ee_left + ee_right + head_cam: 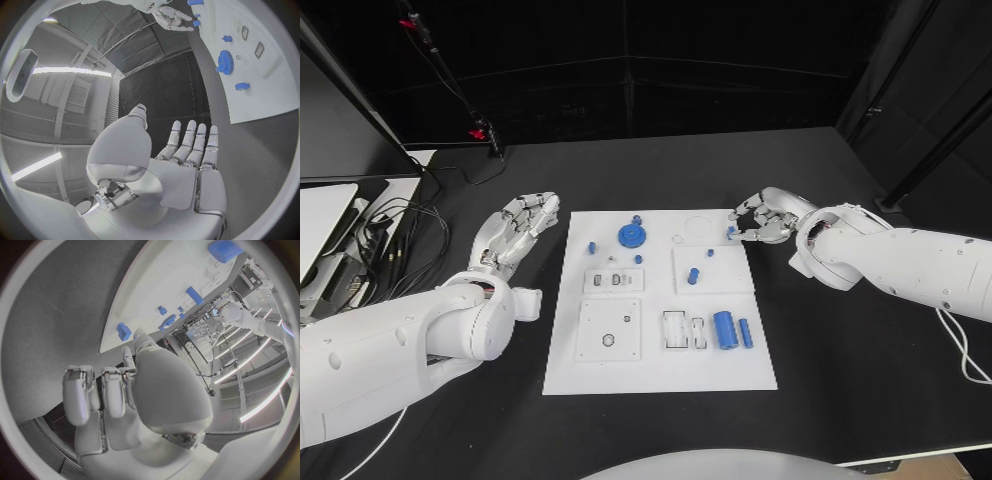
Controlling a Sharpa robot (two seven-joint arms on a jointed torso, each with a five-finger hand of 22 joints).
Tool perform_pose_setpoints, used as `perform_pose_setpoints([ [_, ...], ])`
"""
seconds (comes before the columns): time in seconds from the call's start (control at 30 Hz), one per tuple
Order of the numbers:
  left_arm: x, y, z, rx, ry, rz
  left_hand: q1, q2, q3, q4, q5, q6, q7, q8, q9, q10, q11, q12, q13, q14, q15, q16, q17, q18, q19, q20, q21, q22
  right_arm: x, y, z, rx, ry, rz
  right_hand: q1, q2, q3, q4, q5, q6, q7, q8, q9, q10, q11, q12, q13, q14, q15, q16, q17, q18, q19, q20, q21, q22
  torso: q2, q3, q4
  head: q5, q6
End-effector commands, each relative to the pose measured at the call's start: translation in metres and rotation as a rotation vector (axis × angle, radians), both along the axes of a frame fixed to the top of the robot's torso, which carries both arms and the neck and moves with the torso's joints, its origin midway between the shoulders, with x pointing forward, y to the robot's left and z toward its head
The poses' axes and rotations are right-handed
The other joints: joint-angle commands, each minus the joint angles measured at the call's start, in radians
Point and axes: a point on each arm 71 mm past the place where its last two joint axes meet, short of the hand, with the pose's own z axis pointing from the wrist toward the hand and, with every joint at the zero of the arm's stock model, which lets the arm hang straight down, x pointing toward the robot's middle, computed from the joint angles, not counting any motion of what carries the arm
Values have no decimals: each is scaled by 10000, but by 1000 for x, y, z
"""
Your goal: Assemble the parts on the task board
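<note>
Black bench [848,370] carries the white task board [661,370] at centre. Left robot hand [519,228] lies just beside the board's far left edge, fingers straight and apart, holding nothing. Right robot hand [764,217] sits at the far right corner, fingers curled around a small blue part [731,232]; whether it grips the part, cannot tell. Blue gear [633,236] lies between the hands.

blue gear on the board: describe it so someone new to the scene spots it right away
Start at the white task board in the middle of the black table. On its far edge, left of centre, nearer the left hand, sits the blue gear. It is the one round, toothed disc; the other blue parts are small pegs or cylinders.
</note>
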Motion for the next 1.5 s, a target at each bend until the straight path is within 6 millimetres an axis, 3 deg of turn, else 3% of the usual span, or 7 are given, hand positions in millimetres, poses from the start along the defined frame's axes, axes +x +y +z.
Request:
perform_pose_setpoints([
  [0.03, -7, -1, 23, -688, -3187, -314, 37, 101, 56, 14, 46, 78, 1596, -50, -10, 10, 66, 41, 0, 12, 53, 60, 16, 92, -2, 90, 69, 13, 1, 2, -2, -165, 283, 11, 111, -28, 66, -10, 65, 77, 9, -70, -15, 1058, -14, 25, 2633, 1075, 43, 25, 2628, -150, 1075, 72, 33, 2634, 1, 14, -11, 14, -34],
  [0.2, -7, -1, 23, -693, -3182, -321, 37, 101, 56, 14, 46, 78, 1596, -50, -10, 10, 66, 41, 0, 12, 53, 60, 16, 92, -2, 90, 69, 13, 2, 2, -3, -252, 349, -23, 143, -10, 83, -20, 96, 91, 2, -73, -17, 1058, -18, 25, 2633, 1075, 41, 25, 2628, -150, 1075, 71, 33, 2634, -5, 13, 13, 35, -73],
  [0.6, -7, -2, 23, -700, -3178, -338, 49, 120, 54, 13, 55, 80, 1596, -53, -10, 10, 67, 41, 0, 12, 55, 62, 16, 93, -6, 93, 72, 14, 5, 7, -6, -451, 569, -63, 346, 97, 191, -124, 170, 215, -41, -75, -21, 1058, -43, 25, 2633, 1075, 25, 25, 2628, -150, 1075, 68, 33, 2634, -6, 2, -9, -20, -144],
  [0.73, -7, -2, 23, -699, -3176, -336, 49, 120, 54, 13, 55, 80, 1596, -53, -10, 10, 67, 41, 0, 12, 55, 62, 16, 93, -6, 93, 72, 14, 6, 7, -6, -489, 589, -118, 375, 127, 211, -139, 169, 250, -44, -69, -19, 1058, -42, 25, 2633, 1075, 24, 25, 2628, -150, 1075, 69, 33, 2634, -6, 8, 17, -44, -157],
  [1.07, -7, -2, 23, -698, -3162, -336, 58, 134, 52, 13, 61, 81, 1596, -55, -10, 10, 67, 41, 0, 12, 55, 63, 15, 94, -11, 96, 73, 13, 8, 9, -6, -476, 459, -132, 402, 259, 256, -162, 151, 626, -60, 43, 18, 1058, -34, 25, 2633, 1075, 32, 25, 2628, -150, 1075, 77, 33, 2634, -10, 12, 9, 29, -153],
  [1.3, -7, -1, 23, -690, -3160, -325, 63, 143, 51, 13, 65, 81, 1596, -56, -10, 10, 68, 41, 0, 12, 56, 63, 15, 95, -13, 97, 74, 13, 8, 12, -6, -512, 352, -124, 419, 381, 283, -201, 146, 1133, -72, 171, 53, 1058, -14, 25, 2633, 1075, 54, 25, 2628, -150, 1075, 96, 33, 2634, -9, 16, 9, 47, -141],
  [1.5, -7, -1, 23, -689, -3156, -324, 63, 143, 51, 13, 65, 81, 1596, -56, -10, 10, 68, 41, 0, 12, 56, 63, 15, 95, -13, 97, 74, 13, 8, 13, -6, -870, 313, -233, 494, 675, 346, -350, 109, 2150, 26, 452, 167, 1058, 78, 25, 2633, 1075, 131, 25, 2628, -150, 1075, 146, 33, 2634, -7, 14, 4, 76, -141],
])
